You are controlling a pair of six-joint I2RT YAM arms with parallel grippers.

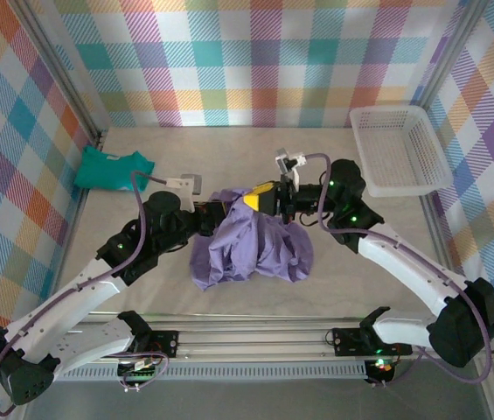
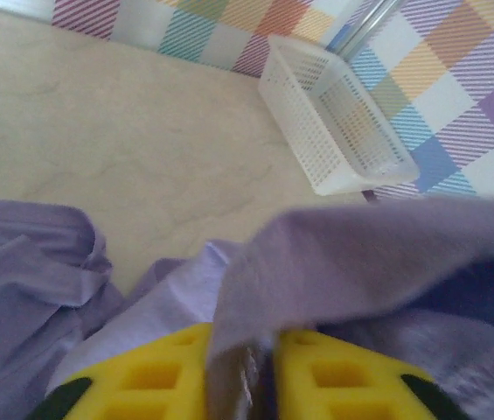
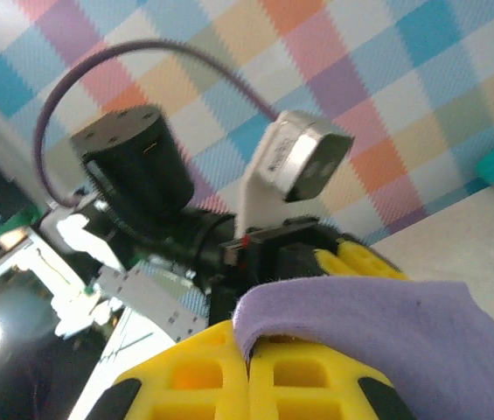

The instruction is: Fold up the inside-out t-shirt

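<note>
Left gripper (image 2: 245,378): yellow fingers (image 2: 155,376) partly open around a loose fold of the inside-out t-shirt (image 2: 360,254), cloth lying loosely in the gap between them and spilling up over the right-hand finger. Right gripper (image 3: 248,378): yellow fingers (image 3: 185,376) pressed together with no gap, a lavender edge of the same shirt coming out of the seam and draping over one finger, so grasping the shirt. Seen from above, both nose to nose over the middle of the table (image 1: 229,149), the right one showing a yellow tip, the left one facing it from the table's left side with its tips hidden in cloth.

Table: pale, faintly marbled, ringed by plaid walls (image 1: 255,61).

Inside-out t-shirt: a crumpled lavender heap at the middle of the table, its far edge held up off the table by the right gripper, the rest slumped on the surface toward the table's near edge.

White basket (image 1: 400,149): mesh-sided, at the table's far right corner.

Teal-green plastic packet (image 1: 111,168): lying at the table's far left corner.

Left wrist camera (image 3: 303,162): small grey-and-white housing on a black wrist, caught from the right wrist, above the table's middle.
</note>
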